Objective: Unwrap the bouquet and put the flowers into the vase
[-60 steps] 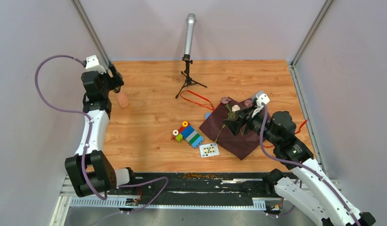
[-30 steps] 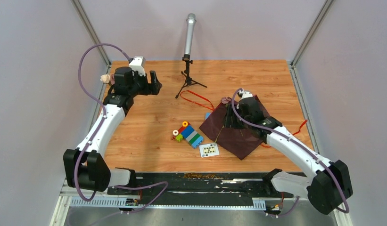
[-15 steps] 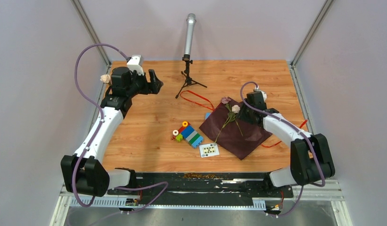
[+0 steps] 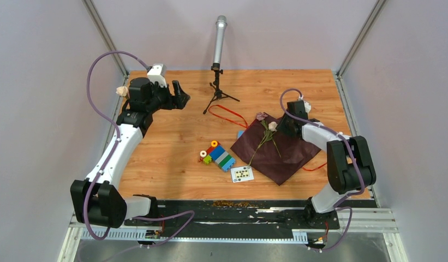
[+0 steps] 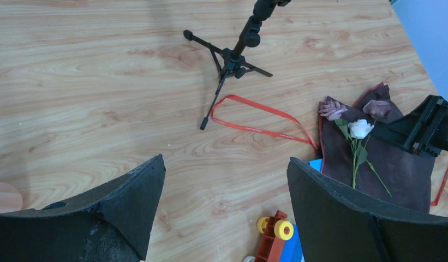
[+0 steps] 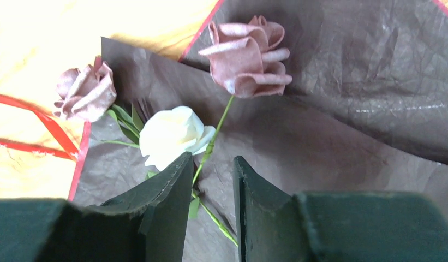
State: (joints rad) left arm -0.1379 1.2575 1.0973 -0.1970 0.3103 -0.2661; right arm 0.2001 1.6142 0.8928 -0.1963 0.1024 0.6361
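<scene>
- The vase (image 5: 0, 197) shows only as a salmon-pink patch at the lower left edge of the left wrist view, just beside a finger. From above, the left arm (image 4: 115, 147) covers it.
- The left gripper (image 4: 178, 96) hangs over the far-left part of the table (image 4: 172, 164), jaws spread wide, holding nothing.
- A microphone (image 4: 219, 38) stands upright on its tripod at the far middle. A red ribbon (image 4: 227, 115) loops across the wood from near the tripod's feet towards the wrap (both lie between vase and flowers).
- Toy blocks (image 4: 217, 155) and a dotted card (image 4: 242, 173) lie just beside the wrap's left corner.
- The maroon paper wrap (image 4: 279, 158) lies spread flat right of centre, with the flowers (image 4: 268, 134) on its far half: a white rose (image 6: 175, 136) between two purple ones.
- The right gripper (image 6: 212, 161) sits low over them, jaws narrowed to a slim gap around one green stem (image 6: 215, 128), not pinching it.
</scene>
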